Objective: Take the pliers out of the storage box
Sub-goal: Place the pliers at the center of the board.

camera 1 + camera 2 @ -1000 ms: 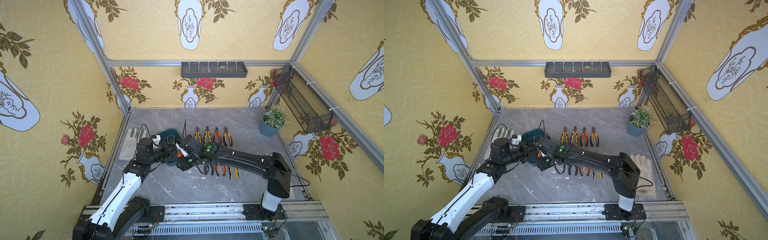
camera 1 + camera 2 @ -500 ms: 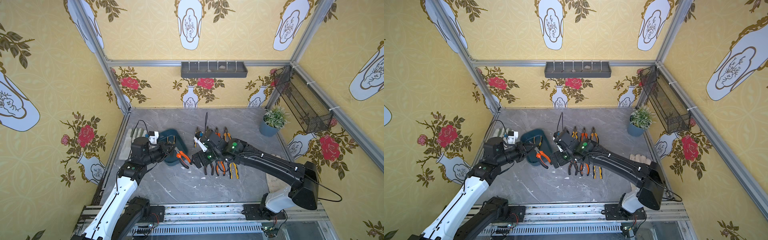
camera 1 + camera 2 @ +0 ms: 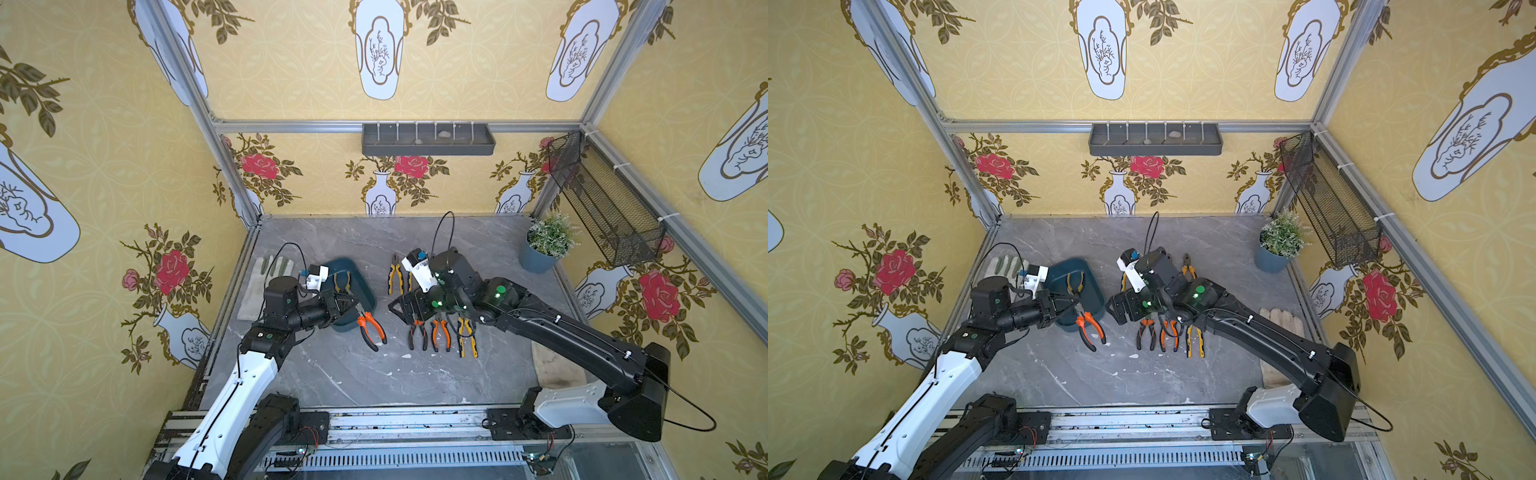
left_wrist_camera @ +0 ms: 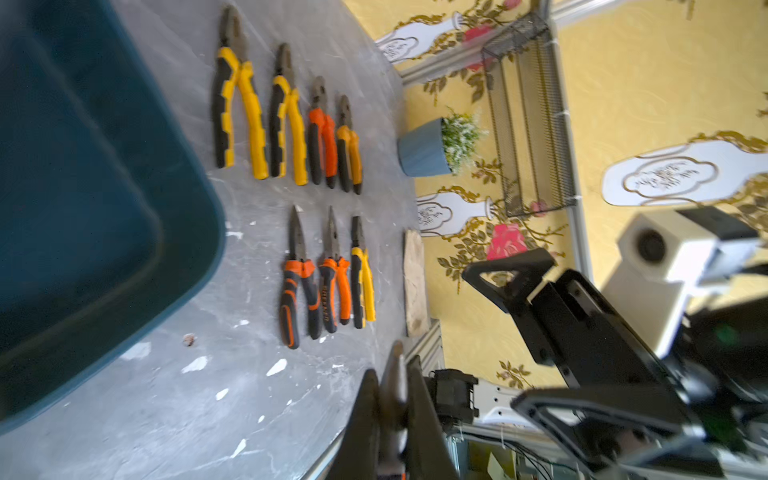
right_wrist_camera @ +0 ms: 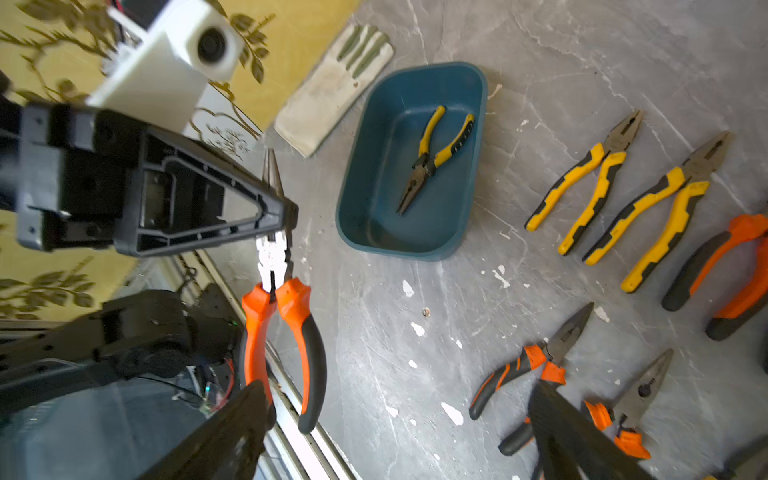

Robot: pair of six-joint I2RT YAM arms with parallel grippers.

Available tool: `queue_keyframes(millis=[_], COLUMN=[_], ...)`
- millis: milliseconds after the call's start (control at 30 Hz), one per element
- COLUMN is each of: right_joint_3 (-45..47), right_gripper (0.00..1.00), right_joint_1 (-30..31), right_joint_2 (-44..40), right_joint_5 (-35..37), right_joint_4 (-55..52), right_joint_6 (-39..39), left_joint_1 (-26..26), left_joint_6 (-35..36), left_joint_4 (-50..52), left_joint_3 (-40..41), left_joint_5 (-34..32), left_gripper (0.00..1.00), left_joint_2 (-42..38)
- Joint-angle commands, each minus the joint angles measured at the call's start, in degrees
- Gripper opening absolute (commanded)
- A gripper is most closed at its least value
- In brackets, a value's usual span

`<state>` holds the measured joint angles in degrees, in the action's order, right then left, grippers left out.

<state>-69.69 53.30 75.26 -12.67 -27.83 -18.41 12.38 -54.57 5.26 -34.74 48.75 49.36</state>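
Hanging nose-up from the left gripper (image 3: pixel 353 309), the orange-handled pliers (image 5: pixel 282 332) were off the table, their handles pointing down just beside the near corner of the box (image 3: pixel 365 291). The left gripper's jaws were clamped on the metal nose, as the right wrist view showed plainly. Inside the box lay one pair of yellow-handled pliers (image 5: pixel 432 160), long-nosed, flat on the bottom with the handles spread a little.

To the right of the box, seven more pliers lay on the grey table (image 3: pixel 332 374) in two rows. The far row (image 4: pixel 286 120) had four blunt-nosed pairs, three yellow and one orange. The near row (image 4: pixel 334 270) had three long-nosed pairs, two orange and one yellow. None of them touched the box.

The right gripper (image 5: pixel 397 388) hovered above the near row with its jaws wide apart and nothing between them, facing the left gripper.

A pale work glove (image 3: pixel 259 286) lay flat on the table beyond the box, near the left wall. A potted plant (image 3: pixel 536 259) stood in the far right corner, under a black wire basket (image 3: pixel 602 199) on the side wall.
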Motion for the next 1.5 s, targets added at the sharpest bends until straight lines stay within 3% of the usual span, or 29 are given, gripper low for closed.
queue_keyframes(millis=[0, 167, 267, 400, 800, 967, 1067, 1167, 1233, 1367, 1467], right_joint_3=[3.62, 6.93, 7.39, 8.94, 4.67, 4.56, 4.21, 3.82, 3.68, 3.64, 4.37], right_gripper=[0.80, 0.62, 0.56, 0.49, 0.40, 0.22, 0.01, 0.00, 0.00, 0.00, 0.00], right_joint_1=[-4.99, -10.60, -10.69, -10.01, -2.00, -1.09, -0.59, -0.23, -0.20, -0.52, -1.66], right_joint_2=[-1.90, -0.95, 2.30, 6.88, 15.22, 17.40, 17.72, 17.75, 17.56, 16.43, 15.25], right_joint_5=[-20.01, -33.09, -39.68, -47.19, -45.99, -46.30, -45.96, -45.30, -44.66, -41.74, -38.54], right_joint_4=[11.83, 19.10, 24.20, 37.19, 42.26, 45.04, 45.42, 45.11, 44.72, 41.72, 38.88], right_joint_6=[-3.06, -5.32, -6.95, -14.67, -17.00, -19.04, -19.39, -19.33, -19.20, -17.65, -16.57], left_joint_1=[0.01, -0.01, -0.04, -0.02, -0.06, 0.01, 0.01, -0.01, 0.00, -0.03, -0.03], left_joint_6=[0.53, 1.81, 0.28, 0.29, 0.32, 0.33, 0.34, 0.40, 1.29, 5.57, 6.53], left_joint_4=[-7.50, -5.33, -6.88, -6.84, -7.34, -7.40, -7.28, -6.87, -5.04, 4.10, 7.23], left_joint_3=[-1.79, -3.92, -4.02, -4.11, -3.76, -3.82, -3.84, -4.17, -4.67, -7.62, -9.21], left_joint_5=[9.48, 12.67, 13.60, 13.90, 13.65, 13.67, 13.82, 13.96, 13.47, 9.76, 6.41], left_gripper=[0.00, 0.00, 0.00, 0.00, 0.00, 0.00, 0.00, 0.00, 0.23, 0.82, 0.99], left_joint_2=[-0.15, -1.10, -1.01, -0.09, 0.73, 0.65, 0.82, 0.82, 0.58, -1.33, -3.74])
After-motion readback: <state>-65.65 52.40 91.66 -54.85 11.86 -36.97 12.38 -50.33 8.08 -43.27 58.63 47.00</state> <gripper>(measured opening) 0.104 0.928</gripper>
